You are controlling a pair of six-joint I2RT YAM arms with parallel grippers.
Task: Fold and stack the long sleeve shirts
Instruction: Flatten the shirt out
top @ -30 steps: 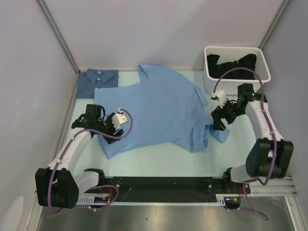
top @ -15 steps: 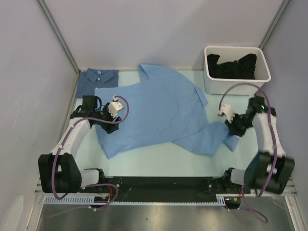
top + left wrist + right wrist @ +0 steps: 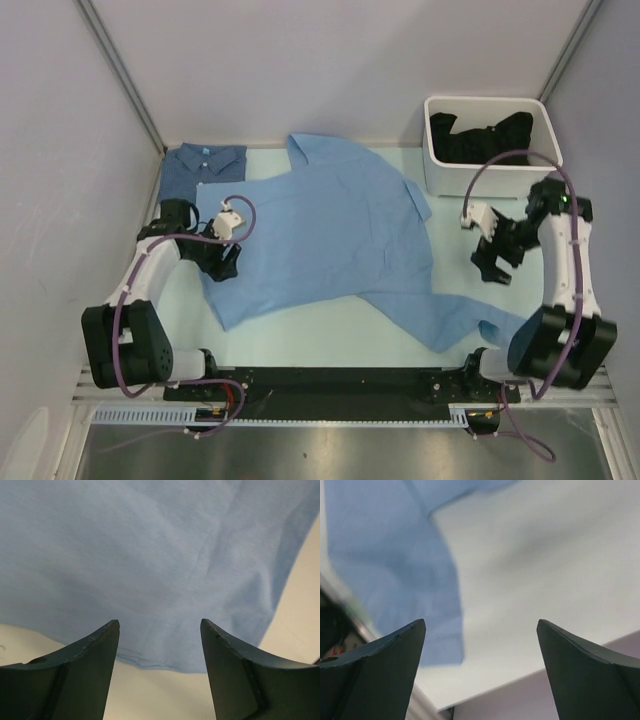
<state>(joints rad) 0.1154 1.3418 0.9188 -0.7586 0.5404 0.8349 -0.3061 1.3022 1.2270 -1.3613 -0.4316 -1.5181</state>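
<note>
Light blue shirt (image 3: 320,240): lying spread flat on the counter (image 3: 330,330), just left of the white bin (image 3: 487,99) and nearer than it, its collar end pointing to the right.
Sleeve (image 3: 450,315): trailing out from the shirt toward the near edge, ending in front of the bin.
Right claw (image 3: 492,272): hanging released in front of the bin, jaws standing wide with nothing between them, over bare counter beside the sleeve.
Left claw (image 3: 221,266): hovering released over the shirt's left hem, well left of the bin, gripping nothing.
Denim shirt (image 3: 200,165): sitting folded well left of the bin, level with it, just beside the light shirt.
Dark clothes (image 3: 480,140): lying heaped inside the bin.
</note>
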